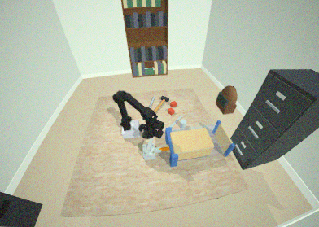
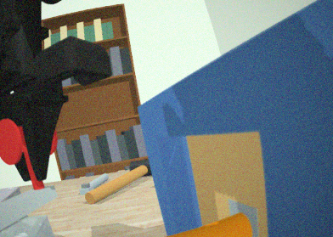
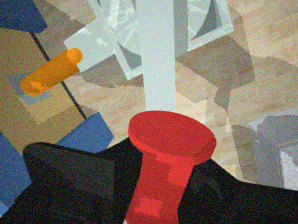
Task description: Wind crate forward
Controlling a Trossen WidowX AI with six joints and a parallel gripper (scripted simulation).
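Note:
The winch handle has a red knob point(image 3: 170, 142) point(image 2: 8, 142) on a pale grey crank arm point(image 3: 160, 65) point(image 2: 25, 200). The arm reaches to the grey winch point(image 1: 150, 150) point(image 3: 120, 42). My gripper point(image 1: 153, 131) point(image 2: 33, 159) point(image 3: 163, 132) is shut on the knob's stem, above the winch. An orange strap point(image 1: 164, 149) point(image 3: 52, 72) point(image 2: 217, 227) runs from the winch to the tan crate point(image 1: 191, 144) point(image 3: 17, 60) point(image 2: 225, 166). The crate sits flat behind the blue steel frame point(image 1: 172, 152) point(image 2: 246, 85) point(image 3: 85, 135); I cannot tell whether they touch.
A hammer point(image 1: 160, 102) point(image 2: 115, 184), a wrench point(image 1: 151, 101) and two red blocks point(image 1: 172, 106) lie behind the winch. A dark filing cabinet point(image 1: 277, 118) stands right, a bookshelf point(image 1: 144, 28) at the back wall and a brown object point(image 1: 226, 99) near the right wall.

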